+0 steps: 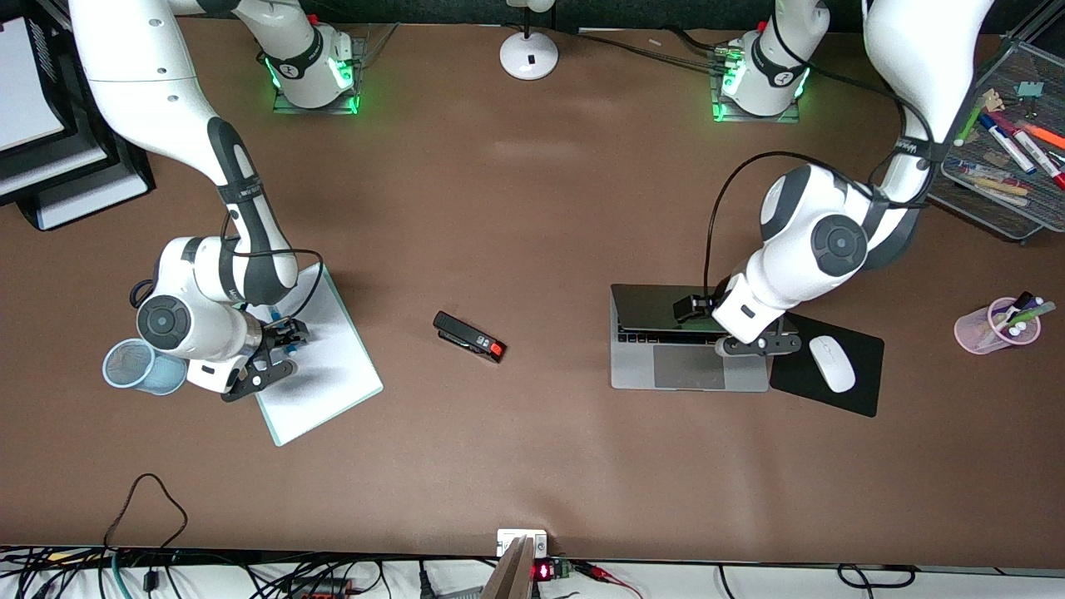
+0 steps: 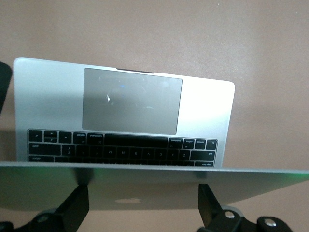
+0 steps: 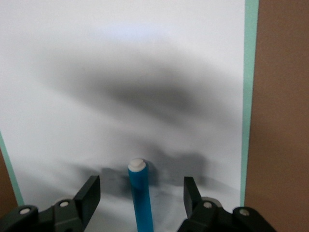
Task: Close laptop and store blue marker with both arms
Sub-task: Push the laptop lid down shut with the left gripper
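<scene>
The blue marker (image 3: 140, 200) lies on a white pad with a green edge (image 1: 333, 366), its white end pointing away from the wrist. My right gripper (image 1: 279, 339) (image 3: 140, 193) is low over the pad and open. Its fingers (image 3: 90, 193) stand on either side of the marker with a gap on both sides. The silver-grey laptop (image 1: 691, 370) (image 2: 203, 104) is toward the left arm's end, with its lid (image 2: 145, 186) tilted partway down over the keys. My left gripper (image 1: 753, 341) (image 2: 142, 205) is open, its fingers (image 2: 77, 205) spread wide against the lid's logo side.
A blue mesh cup (image 1: 137, 366) stands right beside the right wrist. A black stapler (image 1: 470, 337) lies mid-table. A white mouse (image 1: 832, 363) sits on a black pad (image 1: 865, 395) beside the laptop. A pink pen cup (image 1: 994, 326) and a wire tray (image 1: 1011, 208) are at the left arm's end.
</scene>
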Action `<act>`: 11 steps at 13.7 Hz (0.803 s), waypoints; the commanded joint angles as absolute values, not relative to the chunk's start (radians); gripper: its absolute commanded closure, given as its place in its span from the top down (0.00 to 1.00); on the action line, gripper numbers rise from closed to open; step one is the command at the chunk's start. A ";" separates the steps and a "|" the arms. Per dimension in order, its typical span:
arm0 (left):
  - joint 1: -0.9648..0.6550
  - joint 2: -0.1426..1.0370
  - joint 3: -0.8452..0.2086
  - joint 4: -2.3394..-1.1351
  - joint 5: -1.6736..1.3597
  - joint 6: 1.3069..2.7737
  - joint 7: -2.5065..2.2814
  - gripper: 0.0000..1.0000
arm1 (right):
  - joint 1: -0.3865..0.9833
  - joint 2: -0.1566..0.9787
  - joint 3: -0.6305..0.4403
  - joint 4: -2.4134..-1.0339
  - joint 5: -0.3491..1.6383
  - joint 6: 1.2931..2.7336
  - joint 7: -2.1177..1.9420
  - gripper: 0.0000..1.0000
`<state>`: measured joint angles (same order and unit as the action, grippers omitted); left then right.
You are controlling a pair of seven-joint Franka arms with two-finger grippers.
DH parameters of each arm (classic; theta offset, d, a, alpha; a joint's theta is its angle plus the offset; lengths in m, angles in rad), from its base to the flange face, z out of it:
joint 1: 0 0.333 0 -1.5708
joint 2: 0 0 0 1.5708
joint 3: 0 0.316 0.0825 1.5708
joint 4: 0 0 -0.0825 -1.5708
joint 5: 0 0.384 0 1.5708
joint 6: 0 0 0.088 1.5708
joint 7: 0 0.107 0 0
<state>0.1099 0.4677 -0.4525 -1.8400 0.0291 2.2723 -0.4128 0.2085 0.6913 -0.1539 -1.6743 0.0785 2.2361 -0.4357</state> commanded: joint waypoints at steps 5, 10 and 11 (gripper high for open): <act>0.097 0.583 -0.451 -1.752 0.169 2.301 -0.422 1.00 | 0.206 0.696 -0.153 -1.680 0.100 2.258 -0.462 0.53; 0.097 0.644 -0.448 -1.752 0.199 2.385 -0.422 1.00 | 0.206 0.707 -0.153 -1.675 0.109 2.260 -0.462 0.46; 0.097 0.650 -0.448 -1.752 0.199 2.387 -0.422 1.00 | 0.204 0.707 -0.153 -1.675 0.115 2.258 -0.462 0.41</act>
<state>0.1044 0.6239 -0.4509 -1.7814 0.1694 2.3847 -0.4136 0.2084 0.7051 -0.1540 -1.6751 0.0860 2.2490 -0.4373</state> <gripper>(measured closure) 0.000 0.507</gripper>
